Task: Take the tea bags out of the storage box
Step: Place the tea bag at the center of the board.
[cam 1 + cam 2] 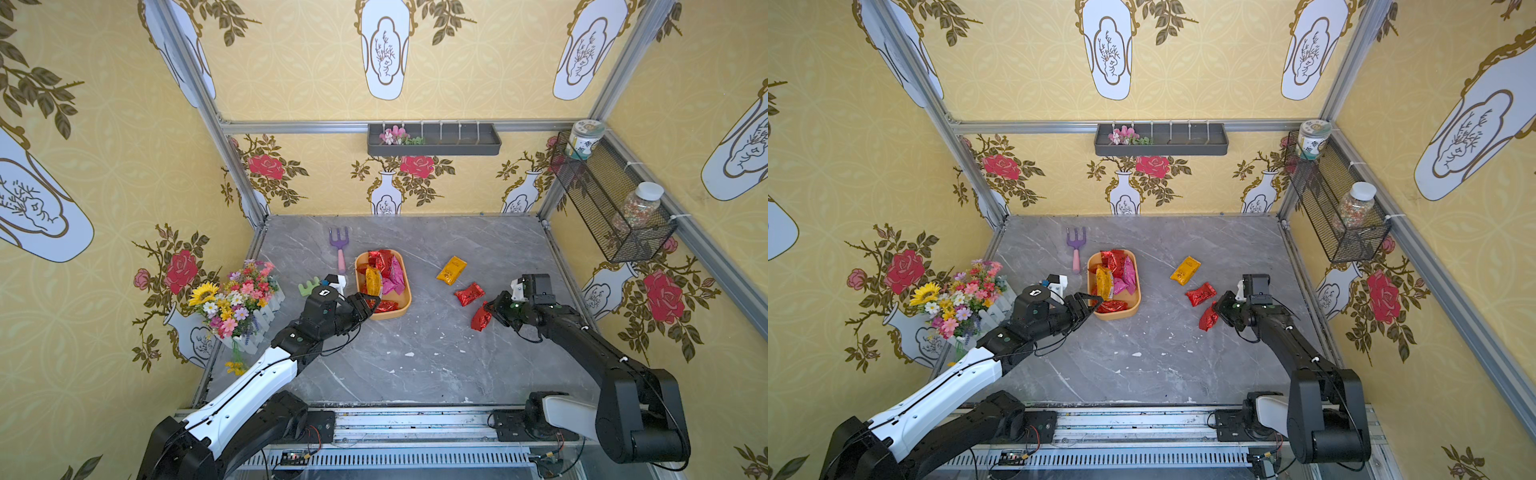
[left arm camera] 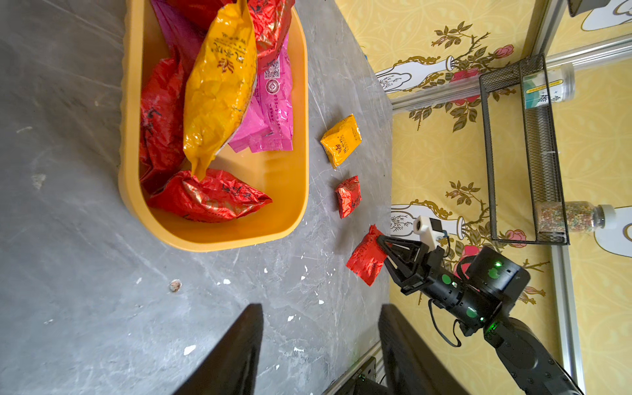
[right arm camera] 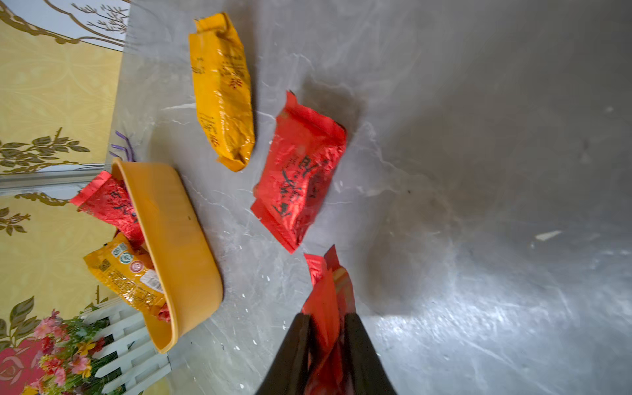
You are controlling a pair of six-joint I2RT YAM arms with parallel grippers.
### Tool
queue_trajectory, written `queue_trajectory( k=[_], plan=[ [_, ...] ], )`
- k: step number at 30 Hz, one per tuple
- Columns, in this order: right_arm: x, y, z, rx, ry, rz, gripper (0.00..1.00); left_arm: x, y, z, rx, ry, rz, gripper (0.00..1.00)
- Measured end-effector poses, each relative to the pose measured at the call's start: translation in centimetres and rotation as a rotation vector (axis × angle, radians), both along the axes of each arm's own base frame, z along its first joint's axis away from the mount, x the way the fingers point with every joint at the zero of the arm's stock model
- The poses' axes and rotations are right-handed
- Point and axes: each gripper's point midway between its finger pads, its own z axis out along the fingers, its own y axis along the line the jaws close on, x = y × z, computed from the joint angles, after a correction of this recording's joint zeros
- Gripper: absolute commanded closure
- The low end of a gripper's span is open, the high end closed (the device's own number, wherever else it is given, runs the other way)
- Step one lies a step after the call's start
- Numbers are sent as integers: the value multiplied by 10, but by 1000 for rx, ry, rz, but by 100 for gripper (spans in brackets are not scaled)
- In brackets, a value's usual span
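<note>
The storage box [image 1: 402, 302], a shallow yellow-orange tray, sits left of the table's middle. It holds several tea bags: red ones, a long orange one [image 1: 372, 280] and a magenta one [image 1: 393, 276]. On the table to its right lie an orange tea bag [image 1: 451, 270] and a red one [image 1: 469, 294]. My right gripper [image 1: 488, 311] is shut on another red tea bag [image 1: 481, 319], low over the table beside those two. The left gripper [image 1: 369, 304] stands open at the box's near left rim, with nothing between its fingers in the left wrist view [image 2: 321, 307].
A purple toy fork [image 1: 340, 246] and a green toy [image 1: 308, 287] lie left of the box. A flower bunch in a white fence pot [image 1: 239, 305] stands at the left edge. The back wall carries a grey trough [image 1: 434, 143]. A mesh basket [image 1: 602, 216] hangs on the right wall.
</note>
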Motion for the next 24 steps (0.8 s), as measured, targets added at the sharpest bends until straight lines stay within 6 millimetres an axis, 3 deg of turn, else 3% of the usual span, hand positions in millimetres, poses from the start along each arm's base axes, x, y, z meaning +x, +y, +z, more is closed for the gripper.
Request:
queue_trajectory(
  k=[8, 14, 18, 24],
  plan=[
    [1, -2, -25, -2, 44, -1, 73, -1, 0, -5, 1, 6, -4, 40],
    [3, -2, -40, -3, 64, 2, 58, -2, 0, -5, -1, 4, -4, 39],
    [2, -6, -43, -16, 68, -10, 47, -3, 1, -5, -1, 2, -3, 38],
    [1, -28, -28, -130, 62, -81, 44, -2, 2, -5, 4, -1, 0, 38]
  ],
)
